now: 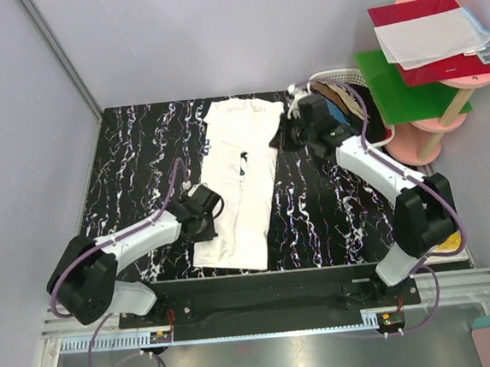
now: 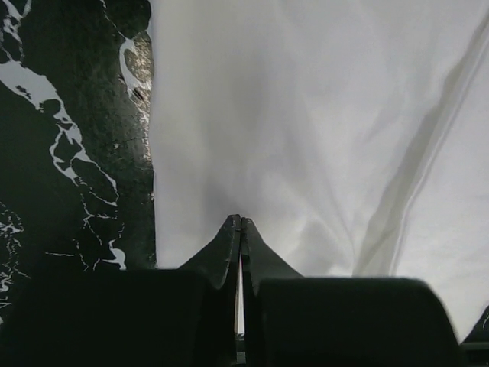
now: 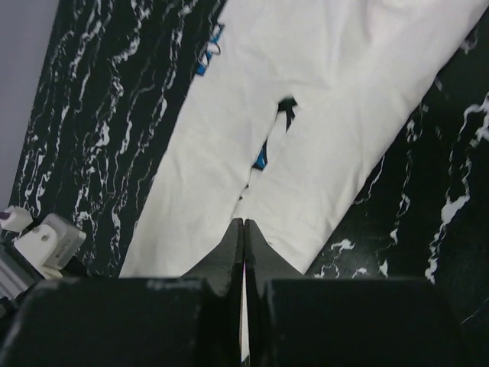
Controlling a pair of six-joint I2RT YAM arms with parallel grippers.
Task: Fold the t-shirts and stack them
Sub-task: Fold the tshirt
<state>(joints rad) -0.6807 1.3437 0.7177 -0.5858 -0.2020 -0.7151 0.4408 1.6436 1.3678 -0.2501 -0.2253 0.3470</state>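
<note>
The white t-shirt is lying on the table as one long strip, with both sides folded in. Its long way is running from the far edge of the table toward the near edge, leaning a little to the left as it comes near. A bit of blue print is peeking out of the seam where the two folded sides are meeting.

The left gripper is sitting at the left side of the strip, down by its near end. Its jaws are pressing tight together. The tips are pointing over the cloth just inside the shirt's left edge, and the cloth is spreading ahead and to the right. I cannot tell if any cloth is caught between them.

The right gripper is hanging in the air by the right edge of the strip, well short of the far corner. Its jaws are pressing tight together too. The strip is stretching away from its tips. It is not pinching cloth.

So the right arm is nearer the far end and the left arm is nearer the near end. I am guessing the next fold is going across the short way, bringing one end over the other.

The other t-shirts are waiting in the basket at the far right corner.
</note>
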